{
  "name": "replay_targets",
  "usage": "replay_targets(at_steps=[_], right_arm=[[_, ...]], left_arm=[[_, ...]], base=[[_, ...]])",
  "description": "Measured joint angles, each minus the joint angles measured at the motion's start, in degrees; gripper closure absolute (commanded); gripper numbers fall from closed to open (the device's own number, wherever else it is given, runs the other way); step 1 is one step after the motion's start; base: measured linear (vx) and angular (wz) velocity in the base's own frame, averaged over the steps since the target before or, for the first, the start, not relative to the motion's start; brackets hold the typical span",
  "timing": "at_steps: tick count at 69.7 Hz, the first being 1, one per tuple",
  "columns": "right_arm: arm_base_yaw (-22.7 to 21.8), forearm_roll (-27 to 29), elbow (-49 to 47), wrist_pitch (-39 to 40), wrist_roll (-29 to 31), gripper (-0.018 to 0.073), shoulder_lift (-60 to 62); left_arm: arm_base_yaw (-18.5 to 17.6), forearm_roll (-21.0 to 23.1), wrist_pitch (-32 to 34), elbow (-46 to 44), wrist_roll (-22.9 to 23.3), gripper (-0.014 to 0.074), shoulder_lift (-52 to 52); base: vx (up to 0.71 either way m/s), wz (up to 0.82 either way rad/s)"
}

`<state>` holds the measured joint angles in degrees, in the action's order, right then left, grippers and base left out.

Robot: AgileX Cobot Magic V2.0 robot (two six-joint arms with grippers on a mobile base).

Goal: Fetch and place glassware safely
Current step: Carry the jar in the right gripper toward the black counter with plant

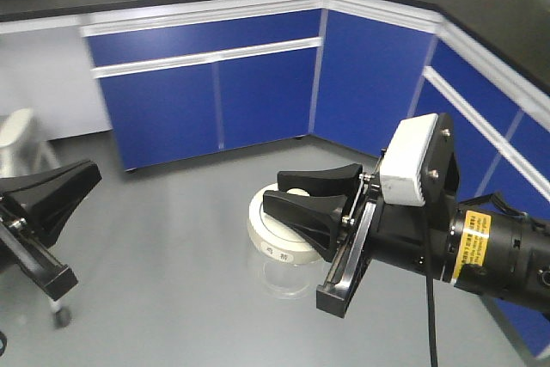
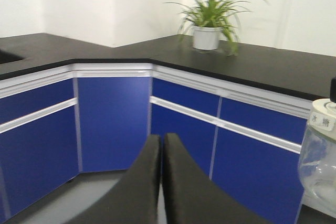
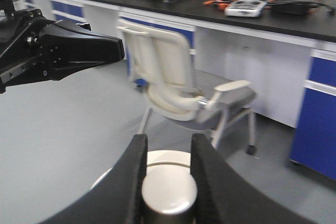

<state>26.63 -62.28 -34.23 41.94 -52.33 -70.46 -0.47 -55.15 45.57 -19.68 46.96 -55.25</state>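
Right end effector point(image 1: 275, 192) pinches the knob point(image 3: 169, 195) of the cream-white lid point(image 1: 271, 234), glass jar point(image 1: 279, 277) hanging beneath above the grey floor point(image 1: 172, 238); left end effector point(image 2: 160, 148) closed, empty; jar judged light, brittle, slick, so its body seems a safer hold than a liftable lid.

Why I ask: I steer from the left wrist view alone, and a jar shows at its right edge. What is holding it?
Observer: The right gripper is. In the front view it is shut on the knob of the jar, atop its cream lid.
Operator: Is that grip centred?
Observer: The right wrist view shows the knob sitting squarely between the two fingers.
Operator: Anything underneath the jar?
Observer: In the front view only grey floor shows below it; I see no surface supporting it.
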Motion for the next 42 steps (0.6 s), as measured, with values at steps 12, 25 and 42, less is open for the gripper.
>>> replay_targets(at_steps=[12, 25, 42], right_arm=[[0.0, 0.0, 0.0, -0.1, 0.0, 0.056, 0.0], [0.0, 0.0, 0.0, -0.1, 0.0, 0.056, 0.0], [0.0, 0.0, 0.0, -0.1, 0.0, 0.056, 0.0]], left_arm=[[0.0, 0.0, 0.0, 0.0, 0.0, 0.0594, 0.0], [0.0, 0.0, 0.0, 0.0, 0.0, 0.0594, 0.0], [0.0, 0.0, 0.0, 0.0, 0.0, 0.0594, 0.0]], base=[[0.22, -0.7], [0.2, -0.76], [0.2, -0.77]])
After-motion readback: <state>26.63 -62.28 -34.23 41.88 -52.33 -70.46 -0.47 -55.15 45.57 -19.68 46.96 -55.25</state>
